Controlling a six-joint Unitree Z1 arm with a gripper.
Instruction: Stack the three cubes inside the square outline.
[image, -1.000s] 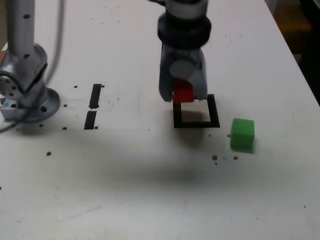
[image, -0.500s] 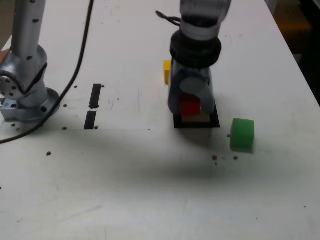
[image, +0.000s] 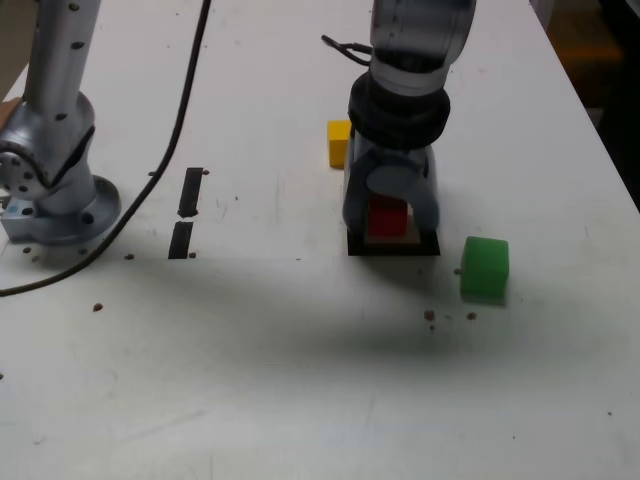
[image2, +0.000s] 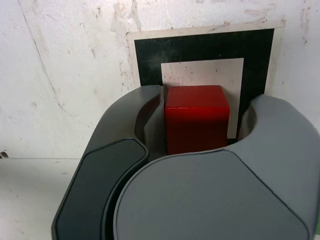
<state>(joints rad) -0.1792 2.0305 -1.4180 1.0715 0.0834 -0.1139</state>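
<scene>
Standing between fingers: red cube (image2: 196, 117), in square outline (image2: 150, 57)
Fingers (image2: 150, 125): released, gaps either side
Green cube (image: 485, 266): near, outside
Yellow cube (image: 339, 143): behind

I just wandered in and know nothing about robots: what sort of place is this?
Probably a robotics lab bench. A silver robot arm base is bolted to a scuffed white table, a black tape square outline marks a target, and small red, yellow and green cubes serve as test pieces.
</scene>
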